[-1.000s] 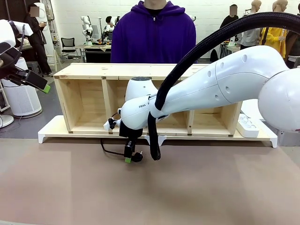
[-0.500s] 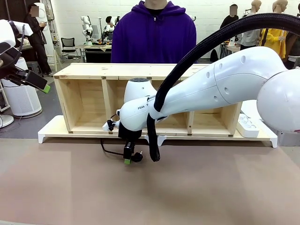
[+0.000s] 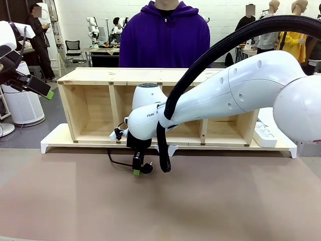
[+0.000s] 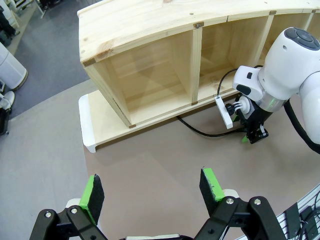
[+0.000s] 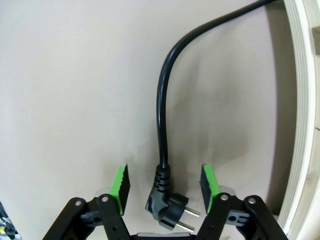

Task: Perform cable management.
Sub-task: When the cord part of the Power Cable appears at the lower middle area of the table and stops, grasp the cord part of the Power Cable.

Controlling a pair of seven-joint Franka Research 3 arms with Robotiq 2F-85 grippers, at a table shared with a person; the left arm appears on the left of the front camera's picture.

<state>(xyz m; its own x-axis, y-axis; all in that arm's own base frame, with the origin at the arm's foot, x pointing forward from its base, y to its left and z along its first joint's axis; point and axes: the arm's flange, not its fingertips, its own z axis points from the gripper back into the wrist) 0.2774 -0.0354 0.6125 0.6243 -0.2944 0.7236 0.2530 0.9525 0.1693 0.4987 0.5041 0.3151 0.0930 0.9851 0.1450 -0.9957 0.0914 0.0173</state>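
The right tool (image 3: 136,167) has dipped slightly over the last second. It now hangs fingers down over the tabletop (image 3: 210,206), just in front of the wooden shelf (image 3: 90,80). In the right wrist view the tool (image 5: 164,182) stands part open. Its green pads (image 5: 120,184) straddle the neck of the plug (image 5: 168,209) with a gap on each side, so nothing is held yet.

The cable (image 5: 162,105) lies flat. It runs from the plug at 6 o'clock and curves off toward 1 o'clock, to the shelf's base board (image 5: 300,125). The plug has not moved in that second, so the grasp looks lined up, with only the squeeze to come.

The left tool (image 4: 150,187) hovers well away with its jaws wide and empty.
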